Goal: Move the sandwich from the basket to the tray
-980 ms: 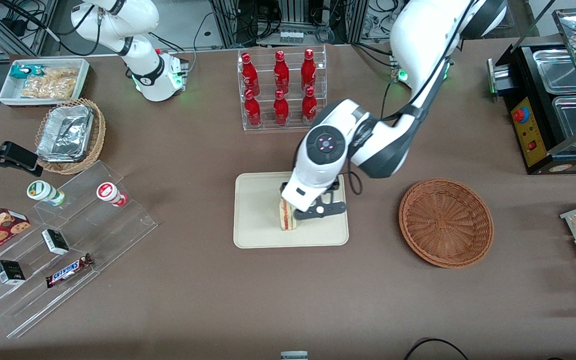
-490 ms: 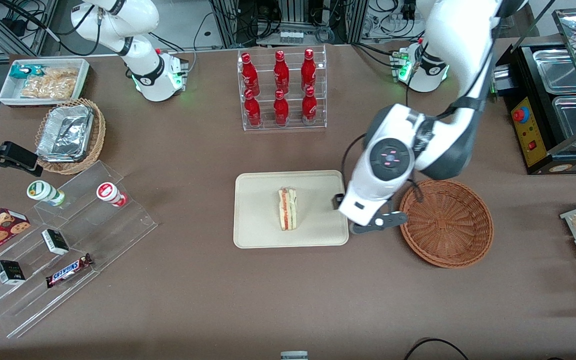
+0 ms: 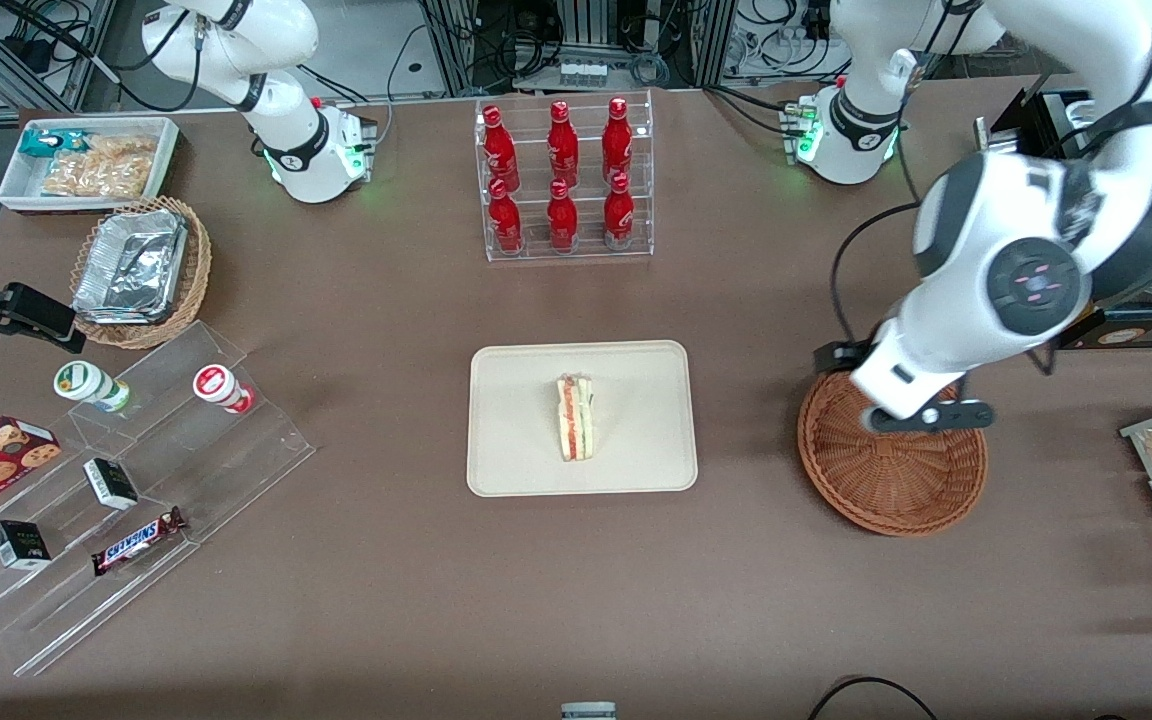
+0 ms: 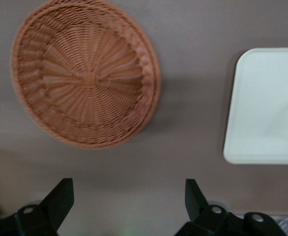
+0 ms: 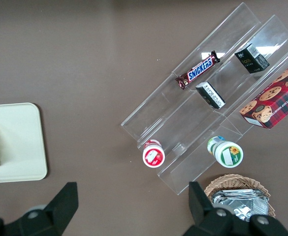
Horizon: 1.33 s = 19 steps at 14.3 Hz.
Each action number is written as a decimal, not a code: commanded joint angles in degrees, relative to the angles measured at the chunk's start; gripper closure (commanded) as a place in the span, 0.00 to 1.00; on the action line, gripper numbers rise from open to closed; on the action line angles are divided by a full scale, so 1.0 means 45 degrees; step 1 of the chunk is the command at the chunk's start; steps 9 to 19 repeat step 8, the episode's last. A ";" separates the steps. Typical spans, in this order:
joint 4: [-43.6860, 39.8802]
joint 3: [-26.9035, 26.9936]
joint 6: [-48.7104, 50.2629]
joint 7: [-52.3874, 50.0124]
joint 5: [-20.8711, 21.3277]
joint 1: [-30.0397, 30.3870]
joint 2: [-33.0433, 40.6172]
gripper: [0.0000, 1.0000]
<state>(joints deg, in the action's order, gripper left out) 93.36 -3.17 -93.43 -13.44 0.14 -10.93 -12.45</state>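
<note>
Presently the sandwich (image 3: 575, 418) stands on its edge mid-tray (image 3: 516, 450), apart from the basket (image 3: 896, 490). Pincer (image 4: 129, 199) hangs above the basket's rim, fingers (image 4: 60, 196) spread wide, holding nothing.

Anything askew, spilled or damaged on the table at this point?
Nothing stands out. The sandwich sits intact on the tray, the basket is empty and undamaged, and the open gripper hangs above the basket.
</note>
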 commanded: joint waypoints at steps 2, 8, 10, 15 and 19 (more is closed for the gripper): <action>0.0640 -0.0213 0.1365 0.3192 0.0008 0.1683 0.2040 0.00; 0.0251 -0.0174 0.1642 0.4431 0.0184 0.2683 0.3451 0.00; 0.0251 -0.0174 0.1642 0.4431 0.0184 0.2683 0.3451 0.00; 0.0251 -0.0174 0.1642 0.4431 0.0184 0.2683 0.3451 0.00; 0.0251 -0.0174 0.1642 0.4431 0.0184 0.2683 0.3451 0.00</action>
